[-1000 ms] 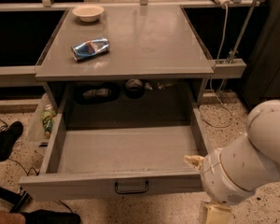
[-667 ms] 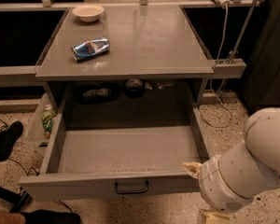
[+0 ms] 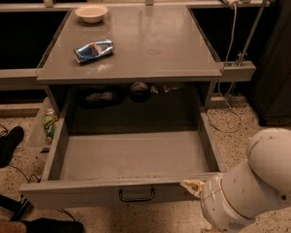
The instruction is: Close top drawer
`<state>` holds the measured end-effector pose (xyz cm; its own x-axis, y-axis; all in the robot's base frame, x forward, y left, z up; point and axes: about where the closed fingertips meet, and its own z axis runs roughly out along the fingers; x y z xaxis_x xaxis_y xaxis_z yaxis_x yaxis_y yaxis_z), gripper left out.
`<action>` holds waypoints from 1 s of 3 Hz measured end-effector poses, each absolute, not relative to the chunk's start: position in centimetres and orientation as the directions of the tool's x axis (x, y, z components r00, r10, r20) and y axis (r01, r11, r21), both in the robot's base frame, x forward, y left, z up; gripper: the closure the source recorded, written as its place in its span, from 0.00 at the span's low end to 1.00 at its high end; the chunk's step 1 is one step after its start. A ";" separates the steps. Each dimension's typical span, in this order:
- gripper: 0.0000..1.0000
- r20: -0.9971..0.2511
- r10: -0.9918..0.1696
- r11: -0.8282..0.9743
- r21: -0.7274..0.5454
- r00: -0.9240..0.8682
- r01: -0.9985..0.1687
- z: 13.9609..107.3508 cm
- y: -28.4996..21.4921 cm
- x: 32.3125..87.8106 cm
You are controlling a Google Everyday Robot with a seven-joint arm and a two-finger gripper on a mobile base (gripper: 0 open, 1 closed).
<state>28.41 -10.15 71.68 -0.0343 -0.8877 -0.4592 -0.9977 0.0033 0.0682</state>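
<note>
- My cream-coloured claw is showing as a small pale tip at the near right, coming down just beside the top edge of the drawer's front panel. It is apart.
- My rounded white arm is filling the near right corner behind that tip. Over the last second it has been sinking lower and edging left, bringing the claw down in front of the panel's right end.
- The wide grey metal top drawer is standing pulled fully out toward the near side, its deep box holding a few things at the back, and it is sitting just where it sat a second ago. I judge the push has not begun.
- Its small dark loop handle is sitting at the panel's centre, well left of my claw, so I would be pushing off-centre and the drawer may skew on its rails.
- Farther off, the flat grey metal tabletop is carrying a crushed blue can on its left and a shallow cream bowl at the far left.
</note>
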 end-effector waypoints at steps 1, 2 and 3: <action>0.00 -0.487 -0.873 -0.014 0.086 -0.030 -0.996 70.2 -9.3 27.7; 0.00 -0.501 -0.865 -0.022 0.093 -0.028 -0.995 68.0 -8.8 27.6; 0.00 -0.500 -0.865 -0.013 0.104 -0.041 -0.995 65.6 -9.0 28.3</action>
<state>28.26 -8.99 65.61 -0.0409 -0.8651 -0.4999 -0.9945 -0.0129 0.1037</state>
